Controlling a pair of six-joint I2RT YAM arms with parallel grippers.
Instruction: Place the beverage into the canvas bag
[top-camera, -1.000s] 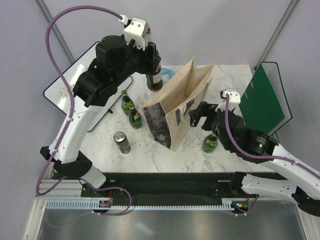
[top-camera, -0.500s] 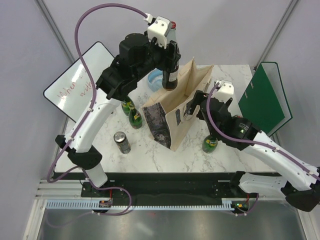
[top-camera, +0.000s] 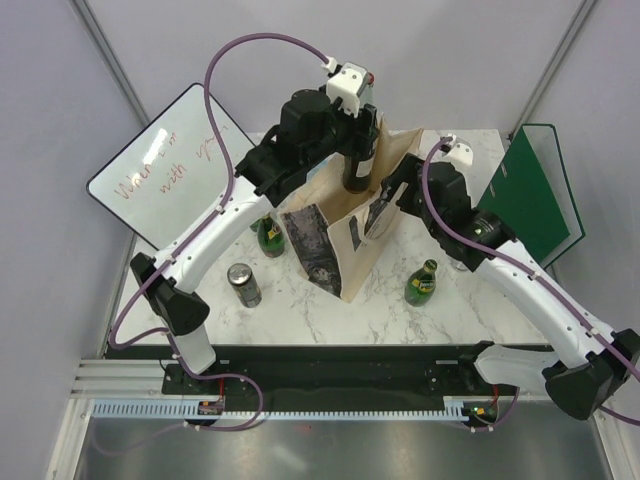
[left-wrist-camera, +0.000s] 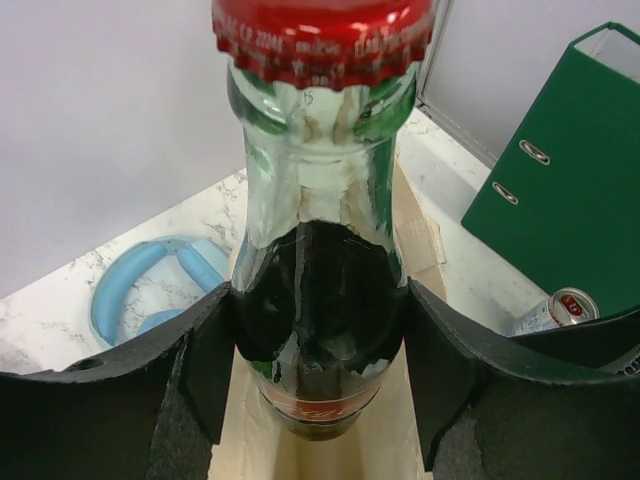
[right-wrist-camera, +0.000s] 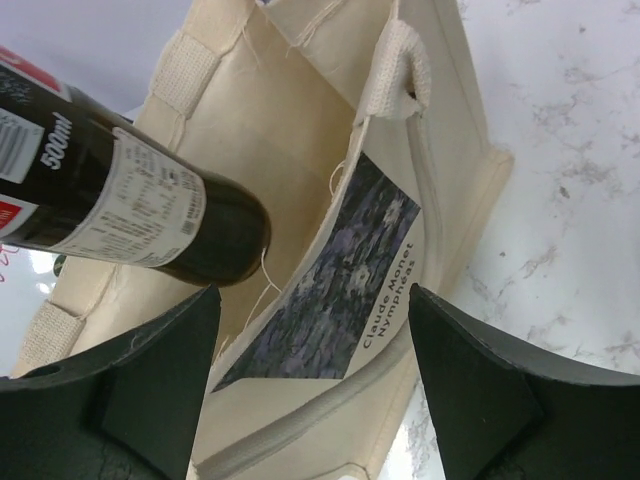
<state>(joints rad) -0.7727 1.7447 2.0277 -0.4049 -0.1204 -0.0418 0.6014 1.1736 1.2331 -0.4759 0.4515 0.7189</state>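
Observation:
My left gripper (top-camera: 357, 150) is shut on a dark cola bottle (top-camera: 356, 170) with a red cap (left-wrist-camera: 322, 38), held upright over the open mouth of the beige canvas bag (top-camera: 345, 235). In the left wrist view the bottle's base (left-wrist-camera: 318, 405) hangs above the bag's inside (left-wrist-camera: 345, 455). In the right wrist view the bottle (right-wrist-camera: 130, 205) sits just inside the bag's mouth. My right gripper (top-camera: 400, 195) is open, its jaws either side of the bag's printed face (right-wrist-camera: 345, 275).
Green bottles stand left of the bag (top-camera: 268, 236) and at its right (top-camera: 423, 281). A drink can (top-camera: 243, 285) stands at the front left. A whiteboard (top-camera: 160, 165), a green binder (top-camera: 530, 195), a blue ring (left-wrist-camera: 150, 285) and another can (left-wrist-camera: 555, 312) lie around.
My left arm has carried the cola bottle rightward from the back of the table to over the bag's mouth. My right gripper has come down and moved up to the bag's right side.

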